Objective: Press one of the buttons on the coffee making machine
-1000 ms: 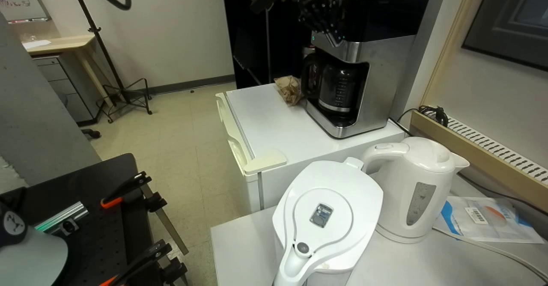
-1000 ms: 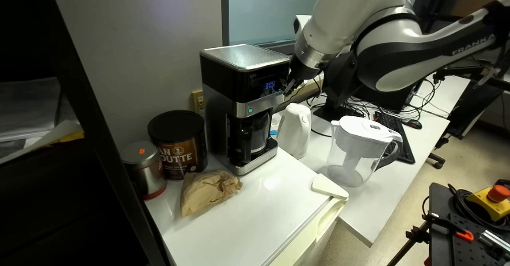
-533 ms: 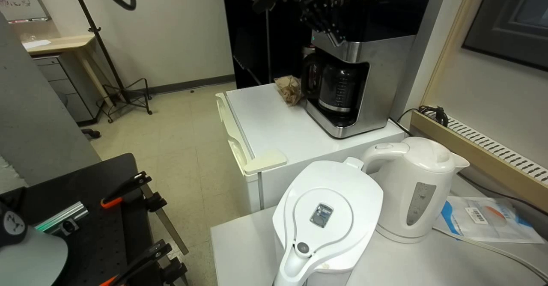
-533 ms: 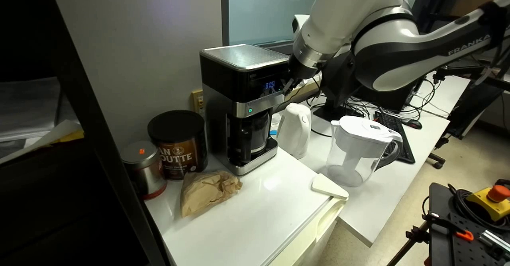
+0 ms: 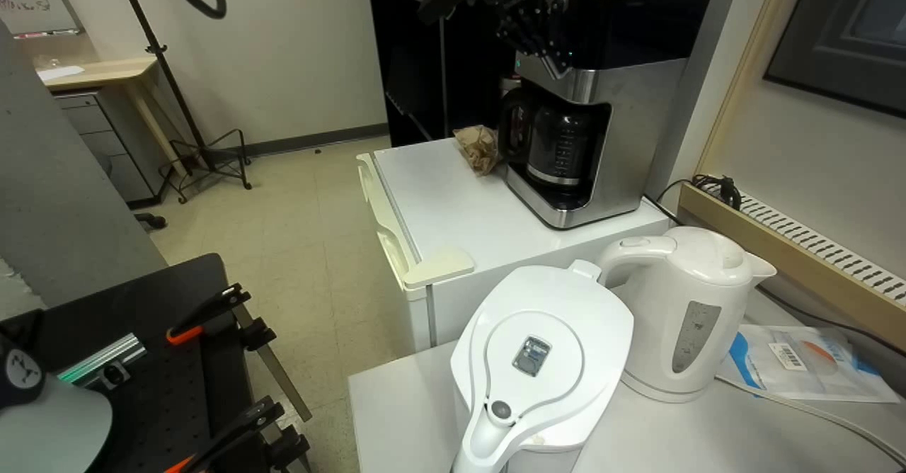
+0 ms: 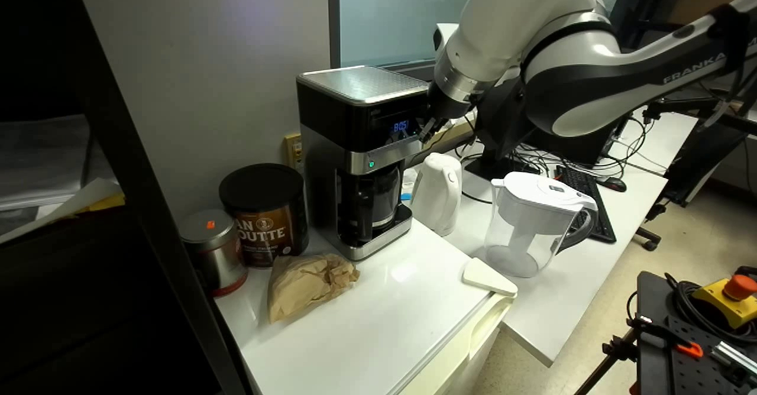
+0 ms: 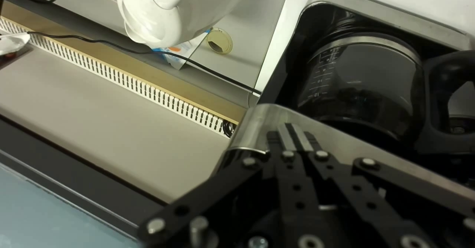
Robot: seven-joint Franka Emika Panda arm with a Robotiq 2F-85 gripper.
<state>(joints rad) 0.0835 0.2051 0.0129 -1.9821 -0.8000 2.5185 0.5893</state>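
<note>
The tall, boxy black-and-silver drip coffee maker (image 6: 357,159) stands upright on a glossy white surface (image 6: 366,330), blue digits (image 6: 401,126) glowing on its black upper front and a green light (image 6: 371,164) lit on the silver band (image 6: 389,154) below. Its dark glass carafe (image 5: 559,147), black-handled, sits inside the open front.

From here I can't tell whether my gripper (image 7: 294,136) touches the drip coffee maker (image 6: 355,162), whose front panel (image 6: 387,154) it partly hides. In an exterior view the filter pitcher (image 5: 577,360) is cropped at its handle (image 5: 488,434) (the near end).
</note>
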